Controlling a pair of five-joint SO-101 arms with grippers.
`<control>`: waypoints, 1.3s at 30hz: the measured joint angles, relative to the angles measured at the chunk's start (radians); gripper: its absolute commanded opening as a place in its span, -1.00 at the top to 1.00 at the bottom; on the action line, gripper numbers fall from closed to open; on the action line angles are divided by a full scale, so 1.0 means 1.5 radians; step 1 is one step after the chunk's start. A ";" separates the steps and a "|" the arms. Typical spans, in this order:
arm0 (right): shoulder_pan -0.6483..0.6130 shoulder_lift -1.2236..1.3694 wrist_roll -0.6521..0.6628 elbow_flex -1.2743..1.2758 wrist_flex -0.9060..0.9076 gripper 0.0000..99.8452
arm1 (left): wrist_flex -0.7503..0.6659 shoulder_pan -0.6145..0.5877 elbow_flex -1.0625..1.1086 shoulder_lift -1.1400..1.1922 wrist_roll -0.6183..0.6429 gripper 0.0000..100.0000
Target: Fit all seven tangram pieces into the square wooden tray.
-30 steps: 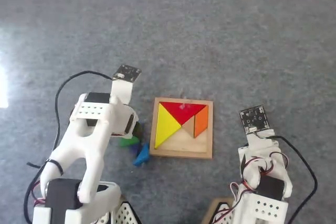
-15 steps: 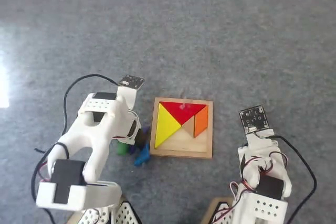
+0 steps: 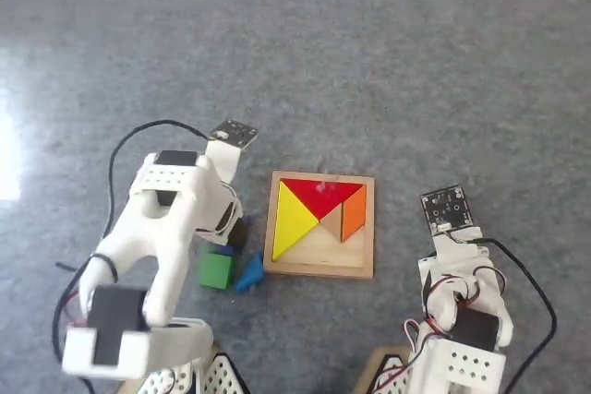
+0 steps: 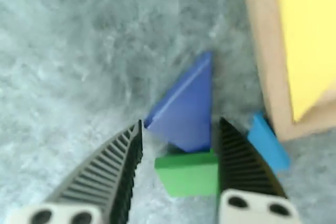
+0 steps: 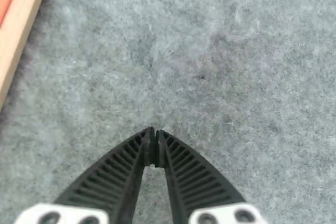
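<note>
Left claw (image 4: 180,124), spread, straddles the blue triangle (image 4: 186,111) and green square (image 4: 188,174) on the table, at the wooden tray's (image 3: 319,269) 8 o'clock. Left arm is nearer. Right claw (image 5: 154,135), pressed together, hangs at the tray's 3 o'clock.

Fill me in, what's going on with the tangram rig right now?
The left gripper is open over the loose pieces beside the wooden tray, with the dark blue triangle and green square between its fingers. A light blue piece lies next to them. The tray holds the red triangle, yellow triangle and orange piece. The right gripper is shut over the grey mat on the tray's other side.
</note>
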 measured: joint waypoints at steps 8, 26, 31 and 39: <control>0.000 0.000 0.000 0.000 0.000 0.97 | 0.056 -0.010 0.105 -0.204 -0.055 0.47; 0.000 0.000 0.000 0.000 0.000 0.97 | 0.053 -0.033 0.033 0.124 -0.087 0.50; 0.000 0.000 0.000 0.000 0.000 0.97 | 0.053 -0.033 0.033 0.124 -0.087 0.65; 0.000 0.000 0.000 0.000 0.000 0.97 | 0.047 -0.029 0.024 0.126 -0.087 0.68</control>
